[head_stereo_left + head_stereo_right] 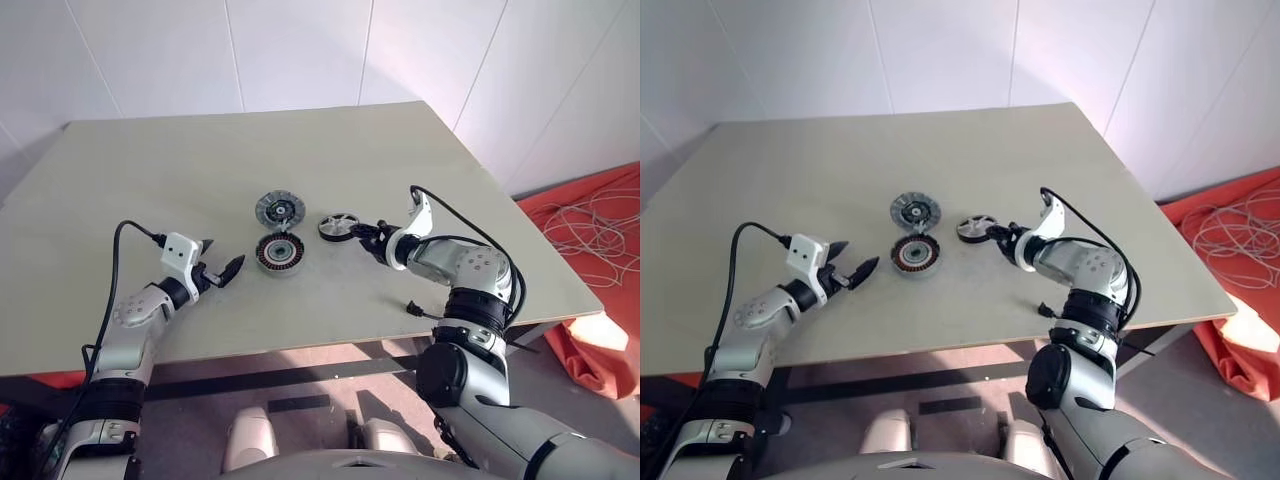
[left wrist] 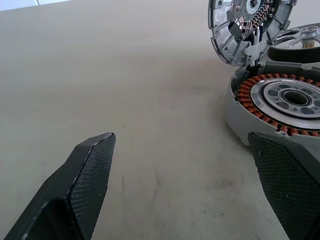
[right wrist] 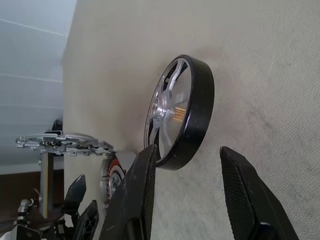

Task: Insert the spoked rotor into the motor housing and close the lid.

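Meanwhile, the spoked rotor [image 1: 339, 226] lies flat on the table [image 1: 150, 180], just right of the motor housing [image 1: 279, 254], whose lid [image 1: 279, 210] stands swung open behind it. The right gripper [image 1: 366, 238] reaches the rotor's edge, fingers parted around the rim without pinching it. The left gripper [image 1: 221, 262] hovers left of the housing, fingers spread wide.

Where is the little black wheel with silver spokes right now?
The small black spoked rotor lies on the beige table, right of the copper-coiled motor housing, at the right gripper's open fingertips.
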`<action>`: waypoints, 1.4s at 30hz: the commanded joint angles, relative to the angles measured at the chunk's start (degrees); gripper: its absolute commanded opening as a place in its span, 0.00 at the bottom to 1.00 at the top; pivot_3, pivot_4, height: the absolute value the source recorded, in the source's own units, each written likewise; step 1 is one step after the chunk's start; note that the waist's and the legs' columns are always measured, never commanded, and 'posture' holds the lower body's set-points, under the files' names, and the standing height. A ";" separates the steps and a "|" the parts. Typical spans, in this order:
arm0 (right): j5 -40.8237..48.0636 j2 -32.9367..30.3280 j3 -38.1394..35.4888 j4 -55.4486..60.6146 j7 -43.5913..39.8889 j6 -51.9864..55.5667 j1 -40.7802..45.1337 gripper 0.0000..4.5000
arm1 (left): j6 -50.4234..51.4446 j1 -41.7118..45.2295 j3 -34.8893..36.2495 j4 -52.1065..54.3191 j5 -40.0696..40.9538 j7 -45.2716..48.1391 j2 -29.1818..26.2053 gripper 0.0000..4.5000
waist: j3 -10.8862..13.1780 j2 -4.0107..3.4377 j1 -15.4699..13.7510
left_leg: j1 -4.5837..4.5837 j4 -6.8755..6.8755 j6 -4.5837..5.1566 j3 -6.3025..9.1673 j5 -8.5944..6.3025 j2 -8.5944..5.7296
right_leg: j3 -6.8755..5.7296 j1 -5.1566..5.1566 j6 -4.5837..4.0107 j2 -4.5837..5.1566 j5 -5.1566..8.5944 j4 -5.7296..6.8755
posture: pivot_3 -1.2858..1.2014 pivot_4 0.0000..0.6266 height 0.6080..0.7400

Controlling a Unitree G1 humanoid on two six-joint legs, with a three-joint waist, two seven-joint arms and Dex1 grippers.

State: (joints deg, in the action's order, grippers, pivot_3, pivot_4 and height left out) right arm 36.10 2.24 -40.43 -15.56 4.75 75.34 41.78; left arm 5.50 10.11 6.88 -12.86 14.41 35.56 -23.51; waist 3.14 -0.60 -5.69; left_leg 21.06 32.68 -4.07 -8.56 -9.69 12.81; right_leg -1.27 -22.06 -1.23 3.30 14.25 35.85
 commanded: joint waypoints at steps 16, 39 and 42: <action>2.29 -0.42 3.16 -8.28 -0.14 -11.46 2.92 0.08 | 0.80 -0.31 0.96 3.99 -0.11 -0.48 -1.39 1.00 | -0.01 0.00 0.04 | -0.02 -0.01 -0.04 0.00 0.02 0.00 | -0.01 0.01 0.00 0.00 0.00 0.03 | 0.52 0.00 1.00; 16.02 -4.84 6.36 4.09 -6.79 13.32 -0.88 0.07 | -0.49 0.70 0.46 1.55 -0.44 -0.04 -0.88 1.00 | -0.01 0.00 -0.18 | -0.02 -0.01 -0.04 0.02 0.02 0.01 | -0.03 0.03 0.00 0.00 0.00 0.02 | 0.52 0.00 1.00; 15.59 -2.23 6.73 4.00 -6.90 14.50 -0.82 0.07 | -0.86 0.51 0.55 1.40 -0.52 0.03 -0.94 1.00 | -0.01 0.00 -0.12 | -0.03 -0.02 -0.07 0.02 0.04 0.01 | -0.03 0.01 -0.01 0.00 0.00 0.04 | 0.52 0.00 1.00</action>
State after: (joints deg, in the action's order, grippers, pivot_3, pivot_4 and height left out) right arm 49.86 -1.17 -34.22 -14.42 -1.55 88.67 39.67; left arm 6.02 9.78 6.85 -12.18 13.85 35.47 -24.09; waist 3.12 -0.60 -5.81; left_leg 21.02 32.66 -4.15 -8.54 -9.64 12.82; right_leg -1.30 -22.05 -1.26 3.30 14.27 35.89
